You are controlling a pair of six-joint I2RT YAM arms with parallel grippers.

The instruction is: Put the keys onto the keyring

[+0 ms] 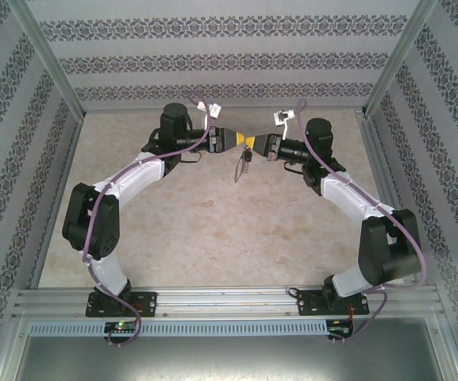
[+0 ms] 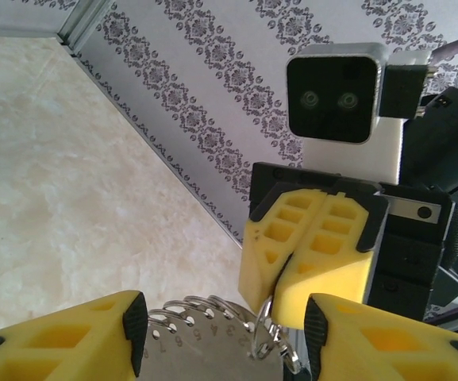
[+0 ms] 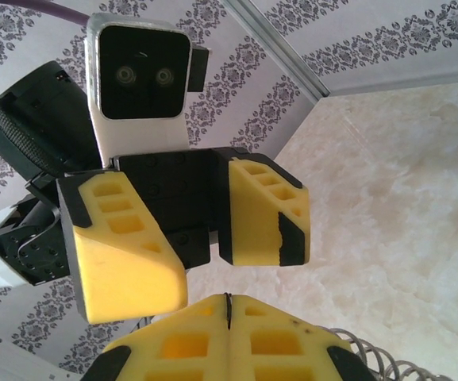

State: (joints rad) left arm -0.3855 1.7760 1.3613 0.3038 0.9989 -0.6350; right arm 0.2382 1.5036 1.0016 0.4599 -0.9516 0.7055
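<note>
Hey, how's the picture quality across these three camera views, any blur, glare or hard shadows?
Top external: soft even light, only faint shadows under the arms, the key tiny and hard to resolve. Left wrist: the right hand is sharp, the keyring at the bottom edge slightly soft with a mild sheen. Right wrist: the left hand is crisp, no glare, marbled tabletop pale.

The left gripper [image 1: 233, 140] and right gripper [image 1: 252, 144] are meeting tip to tip toward twelve o'clock, with the keyring [image 1: 244, 167] dangling beneath. The table [image 1: 213, 246] is lying bare toward six o'clock. Patterned walls [image 1: 22, 135] are closing off three and nine.
</note>
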